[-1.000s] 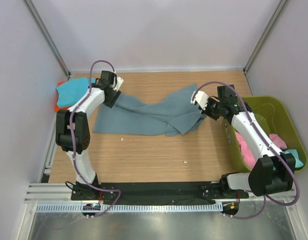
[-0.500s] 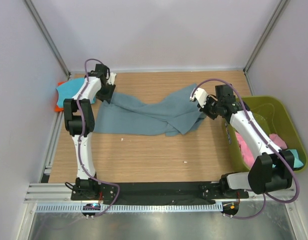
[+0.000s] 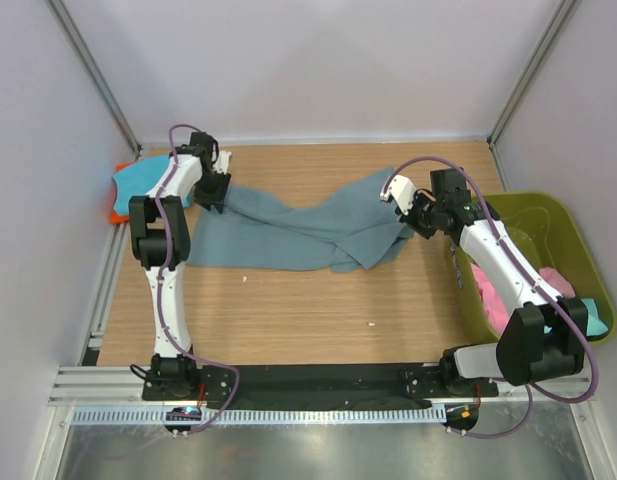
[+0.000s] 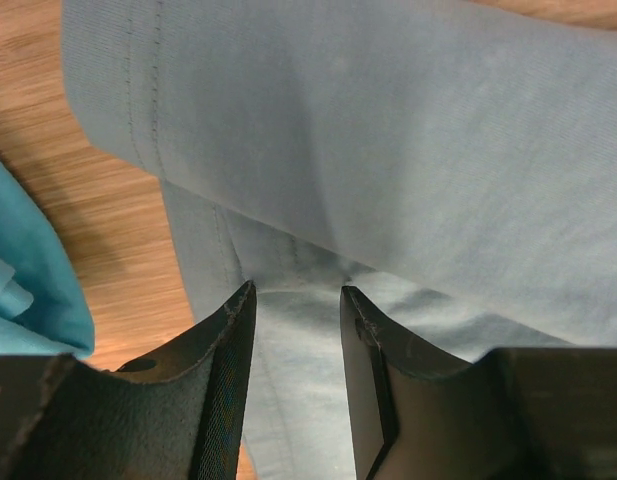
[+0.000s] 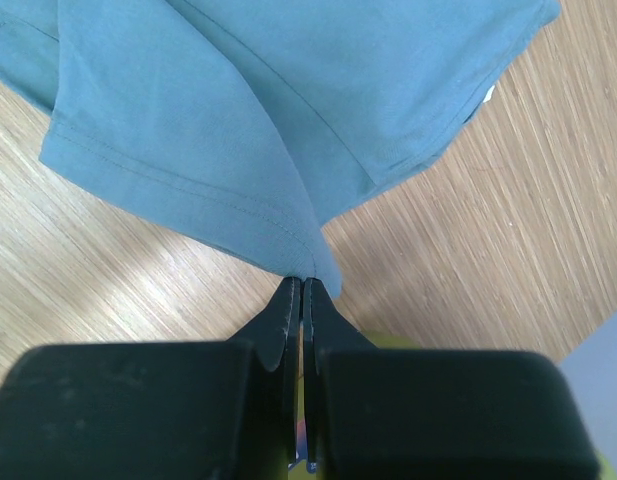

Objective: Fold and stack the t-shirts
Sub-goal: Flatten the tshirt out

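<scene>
The blue-grey t-shirt [image 3: 298,230] lies spread and rumpled across the middle of the wooden table. My left gripper [image 3: 216,190] is at its back left corner. In the left wrist view the left gripper [image 4: 296,290] stands partly open, its tips pressed onto the blue-grey t-shirt [image 4: 388,130], with wrinkled cloth showing in the gap. My right gripper [image 3: 408,220] is shut on the shirt's right edge. The right wrist view shows the right gripper [image 5: 303,280] pinching a hem corner of the blue-grey t-shirt [image 5: 238,100].
A folded turquoise t-shirt [image 3: 138,180] lies over an orange one [image 3: 115,213] at the back left corner, just left of my left gripper. The olive-green basket [image 3: 548,205] at the right holds a pink t-shirt [image 3: 553,280] and a turquoise one [image 3: 591,308].
My left arm lowered to the shirt's back left corner, and its jaws narrowed. The right arm has hardly moved and keeps its hold.
</scene>
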Robot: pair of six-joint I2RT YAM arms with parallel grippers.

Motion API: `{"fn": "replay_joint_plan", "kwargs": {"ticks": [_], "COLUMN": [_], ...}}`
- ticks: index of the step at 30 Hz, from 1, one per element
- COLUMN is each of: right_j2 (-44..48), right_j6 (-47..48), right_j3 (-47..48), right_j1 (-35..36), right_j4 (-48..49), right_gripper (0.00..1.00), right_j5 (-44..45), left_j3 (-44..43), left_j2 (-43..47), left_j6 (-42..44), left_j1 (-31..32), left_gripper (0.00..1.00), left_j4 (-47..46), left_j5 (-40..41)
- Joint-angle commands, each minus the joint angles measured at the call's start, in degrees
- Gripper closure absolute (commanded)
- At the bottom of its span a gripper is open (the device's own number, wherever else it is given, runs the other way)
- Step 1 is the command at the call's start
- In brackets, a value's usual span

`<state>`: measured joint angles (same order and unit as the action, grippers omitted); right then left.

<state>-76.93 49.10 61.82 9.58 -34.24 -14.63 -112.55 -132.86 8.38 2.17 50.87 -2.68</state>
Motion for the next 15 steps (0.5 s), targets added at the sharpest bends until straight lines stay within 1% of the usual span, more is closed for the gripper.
{"fn": "replay_joint_plan", "kwargs": {"ticks": [1, 12, 15], "right_j2": [0.2, 0.4, 0.3], "right_j6": [-1.1, -1.3, -1.3], "right_j3": [2.2, 1.5, 1.6], "right_j1": [0.2, 0.2, 0.3], "right_j4": [2.2, 2.4, 2.7], "right_gripper": [0.98, 0.99, 0.98], "right_j5": [0.7, 1.2, 1.2], "left_j3": [-2.8, -4.0, -3.9], "left_j2": [-0.3, -1.9, -1.9], "left_j6": [-0.9, -1.3, -1.1], "left_j1": [-1.1, -1.9, -1.8], "left_gripper": [0.6, 0.6, 0.63], "left_j4": [-0.1, 0.0, 0.3], "left_j5": [-0.1, -0.7, -1.4]}}
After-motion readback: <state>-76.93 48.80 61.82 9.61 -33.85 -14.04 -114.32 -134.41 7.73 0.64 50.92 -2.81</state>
